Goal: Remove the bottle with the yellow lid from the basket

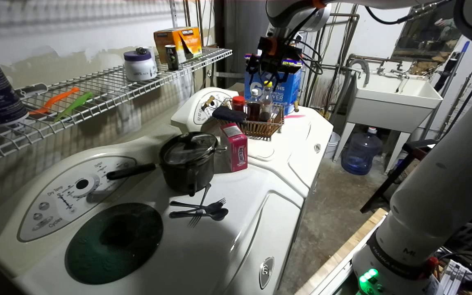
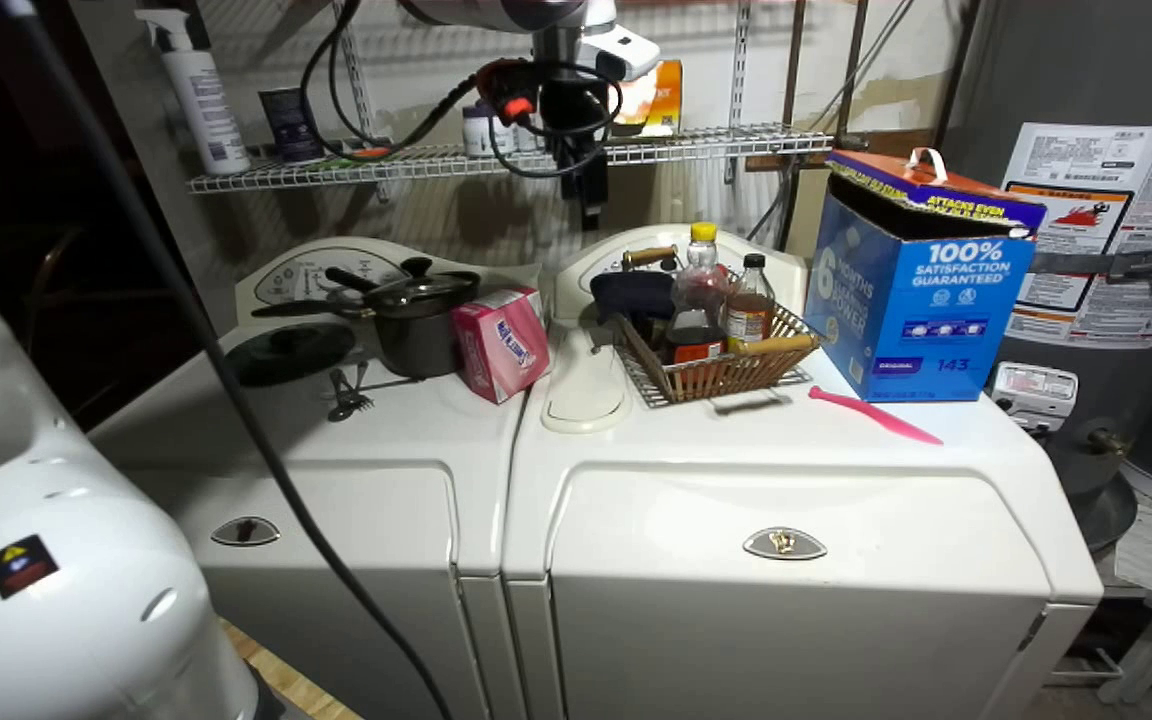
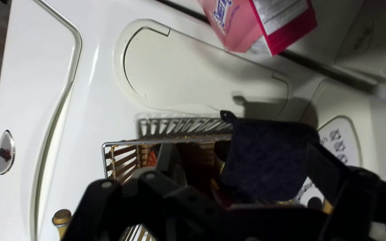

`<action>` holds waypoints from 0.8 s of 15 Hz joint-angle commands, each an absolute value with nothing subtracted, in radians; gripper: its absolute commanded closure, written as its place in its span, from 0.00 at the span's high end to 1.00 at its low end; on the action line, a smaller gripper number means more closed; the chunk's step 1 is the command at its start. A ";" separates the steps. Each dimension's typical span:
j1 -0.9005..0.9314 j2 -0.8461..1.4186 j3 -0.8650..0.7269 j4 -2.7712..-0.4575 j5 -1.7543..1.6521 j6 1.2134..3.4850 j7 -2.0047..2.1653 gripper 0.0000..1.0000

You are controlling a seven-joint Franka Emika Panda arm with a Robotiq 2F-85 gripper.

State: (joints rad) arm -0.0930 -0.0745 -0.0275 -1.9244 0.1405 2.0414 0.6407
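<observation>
The bottle with the yellow lid (image 1: 266, 102) stands upright in the basket in both exterior views (image 2: 699, 285). It is clear, with dark liquid low inside. In the wrist view I cannot make it out. The small brown slatted basket (image 1: 258, 130) sits on the white machine top (image 2: 726, 378); part of it shows in the wrist view (image 3: 122, 160). My gripper (image 1: 265, 78) is open, with its fingers wide apart and nothing between them. It hangs above the basket in an exterior view (image 2: 590, 212), left of and higher than the yellow lid. The wrist view (image 3: 246, 164) shows both fingers spread.
A dark-capped bottle (image 2: 751, 305), a red-lidded jar (image 1: 238, 103) and a navy pot holder (image 3: 270, 160) are in or on the basket. A pink carton (image 2: 501, 345) and dark pot (image 1: 189, 172) stand beside it. A tall blue box (image 2: 926, 300) and pink tool (image 2: 876, 414) flank it.
</observation>
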 commanded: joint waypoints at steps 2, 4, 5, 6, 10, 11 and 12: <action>-0.096 0.066 -0.053 -1.766 0.074 2.081 0.745 1.00; -0.091 0.111 -0.064 -1.730 0.043 2.112 0.751 1.00; -0.089 0.132 -0.070 -1.712 0.027 2.127 0.752 1.00; -0.088 0.154 -0.076 -1.692 0.012 2.135 0.756 1.00; -0.083 0.227 -0.103 -1.625 -0.049 2.187 0.749 1.00; -0.080 0.245 -0.109 -1.607 -0.062 2.199 0.746 1.00; -0.078 0.259 -0.116 -1.594 -0.072 2.205 0.750 1.00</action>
State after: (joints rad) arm -0.0979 0.1916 -0.0896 -1.6780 -0.0264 2.1904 0.7196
